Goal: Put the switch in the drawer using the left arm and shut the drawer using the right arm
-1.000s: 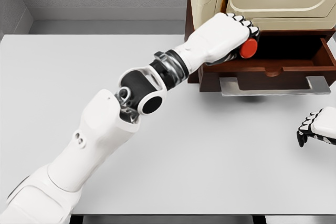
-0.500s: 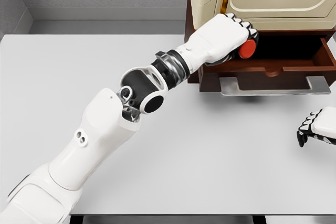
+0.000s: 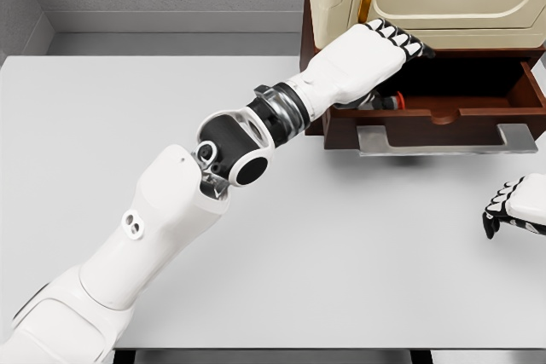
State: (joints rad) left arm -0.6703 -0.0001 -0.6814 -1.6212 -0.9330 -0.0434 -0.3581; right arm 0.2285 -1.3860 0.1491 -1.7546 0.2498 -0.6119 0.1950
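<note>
Left hand (image 3: 371,55) w/ fingers spread over open drawer (image 3: 444,95), switch (image 3: 388,101) just inside near front edge, could jam if right hand (image 3: 516,204) shuts drawer early.

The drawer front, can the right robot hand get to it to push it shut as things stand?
Probably not yet: the left robot hand hangs over the open drawer. The right robot hand rests clear.
</note>
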